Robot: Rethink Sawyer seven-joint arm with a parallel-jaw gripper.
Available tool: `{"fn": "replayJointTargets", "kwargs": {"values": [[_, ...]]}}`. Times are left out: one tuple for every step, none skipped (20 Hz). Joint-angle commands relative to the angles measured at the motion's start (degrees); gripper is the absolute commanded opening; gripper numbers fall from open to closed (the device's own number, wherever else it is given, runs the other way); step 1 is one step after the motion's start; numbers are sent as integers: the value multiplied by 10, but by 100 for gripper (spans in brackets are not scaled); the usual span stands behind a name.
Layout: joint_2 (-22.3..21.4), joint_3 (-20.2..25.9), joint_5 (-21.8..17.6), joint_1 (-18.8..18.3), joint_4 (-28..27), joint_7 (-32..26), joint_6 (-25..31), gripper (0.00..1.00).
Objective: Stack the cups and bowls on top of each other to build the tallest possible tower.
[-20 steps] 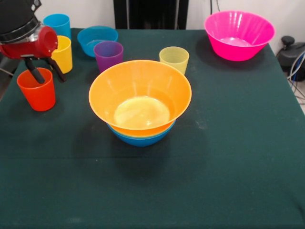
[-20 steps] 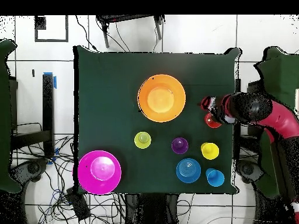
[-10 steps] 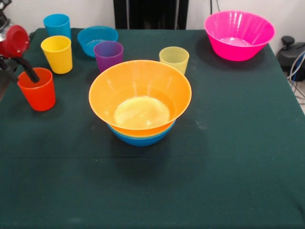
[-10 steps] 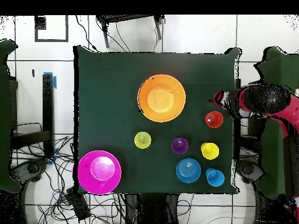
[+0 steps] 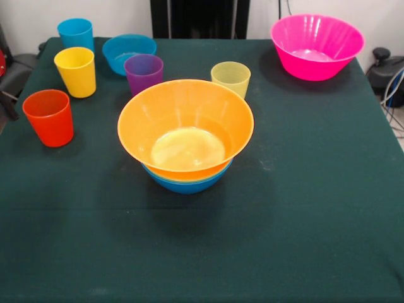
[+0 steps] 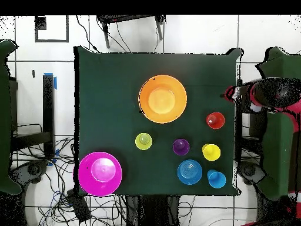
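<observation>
The tower is the large orange-yellow bowl nested in a medium blue bowl at mid-table; it also shows in the overhead view. The orange cup stands alone on the cloth at the left. Behind it stand the yellow cup, blue cup, small blue bowl, purple cup and pale yellow-green cup. The large pink bowl is at the back right. No green bowl shows. My gripper hangs just over the table's edge, apart from the orange cup.
The dark green cloth covers the table. In the front view only a dark sliver of the gripper shows at the left edge. Cables lie on the floor beyond the table.
The arm has drawn back from the orange cup to the table's edge. The orange cup stays standing where it was. Nothing else moved.
</observation>
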Motion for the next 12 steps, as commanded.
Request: {"fn": "replayJointTargets", "kwargs": {"values": [[0, -15, -68, 48, -10, -167, -22, 100], [-5, -16, -73, 49, 0, -160, -33, 100], [-7, -16, -75, 51, 3, -156, -37, 100], [-13, -18, -80, 53, 12, -148, -47, 100], [-15, -19, -82, 55, 14, -144, -49, 100], [-21, -22, -89, 59, 21, -138, -56, 100], [-24, -23, -92, 62, 26, -136, -61, 100], [-28, -24, -97, 65, 31, -133, -65, 100], [-30, -25, -97, 66, 35, -130, -66, 100], [-32, -27, -96, 68, 43, -121, -67, 100], [-33, -28, -95, 69, 48, -115, -69, 100], [-33, -30, -94, 73, 49, -105, -68, 100]]}}
